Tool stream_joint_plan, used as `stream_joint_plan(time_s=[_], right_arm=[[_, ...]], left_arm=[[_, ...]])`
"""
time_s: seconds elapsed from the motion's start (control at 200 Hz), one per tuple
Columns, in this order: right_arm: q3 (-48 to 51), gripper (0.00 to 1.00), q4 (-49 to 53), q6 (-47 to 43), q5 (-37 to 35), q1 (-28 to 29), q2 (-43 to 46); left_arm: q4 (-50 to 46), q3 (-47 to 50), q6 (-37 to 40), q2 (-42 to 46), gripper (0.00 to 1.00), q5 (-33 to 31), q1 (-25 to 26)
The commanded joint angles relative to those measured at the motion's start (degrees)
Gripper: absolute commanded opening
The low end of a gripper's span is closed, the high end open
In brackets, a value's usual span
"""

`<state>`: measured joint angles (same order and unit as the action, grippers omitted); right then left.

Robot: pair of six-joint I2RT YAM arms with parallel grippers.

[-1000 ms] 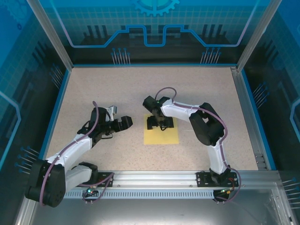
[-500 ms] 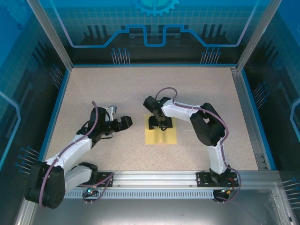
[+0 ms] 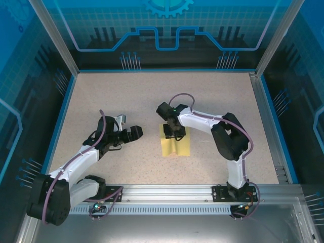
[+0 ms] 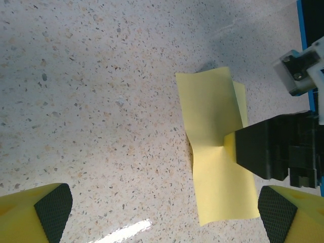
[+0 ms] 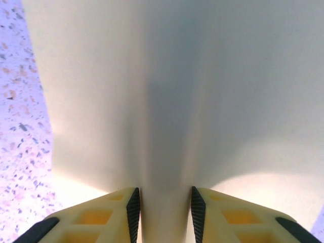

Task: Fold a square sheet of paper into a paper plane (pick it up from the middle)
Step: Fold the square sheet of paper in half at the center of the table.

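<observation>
The square sheet of paper (image 3: 175, 144) lay near the middle of the worktop (image 3: 126, 96), no longer flat; a ridge was drawn up along its centre line, with both halves sloping away to either side. In the right wrist view the ridge ran straight between the two dark pads (image 5: 132, 212), which stood close together with paper filling the gap; the right pincer (image 3: 173, 132) was therefore narrow and gripping the sheet at its middle. The sheet's far edge was cut off at the top of that view, and its near corners lay behind the yellow fingers. From the left wrist camera the sheet appeared buckled at its waist where a black finger met it; part of its right side was hidden behind that finger. Whether the outer edges rested on the worktop could not be told. The left pincer (image 3: 134, 132) stood to the left of the sheet, apart from it, jaws wide and holding nothing.
</observation>
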<state>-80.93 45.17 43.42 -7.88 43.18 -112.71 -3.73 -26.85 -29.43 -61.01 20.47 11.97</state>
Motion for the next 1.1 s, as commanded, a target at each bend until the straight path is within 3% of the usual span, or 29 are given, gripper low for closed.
stream_joint_plan(time_s=[0.0,0.55,0.89,1.09], right_arm=[[1.75,0.31,-1.04,-0.35,1.59,-0.69,3.58],[13.68,0.33,-23.39,1.36,23.38,-4.0,23.3],[33.41,0.34,-37.83,6.95,29.81,-11.86,24.64],[37.5,0.37,-36.29,4.46,28.07,-14.87,24.22]], left_arm=[[-0.94,-1.85,0.96,0.37,0.99,0.8,0.34],[-0.56,-2.5,-1.11,0.39,0.99,1.59,0.36],[-0.7,-2.78,-2.41,0.5,0.99,3.09,0.85],[0.46,-3.02,-3.57,0.33,0.99,3.04,1.87]])
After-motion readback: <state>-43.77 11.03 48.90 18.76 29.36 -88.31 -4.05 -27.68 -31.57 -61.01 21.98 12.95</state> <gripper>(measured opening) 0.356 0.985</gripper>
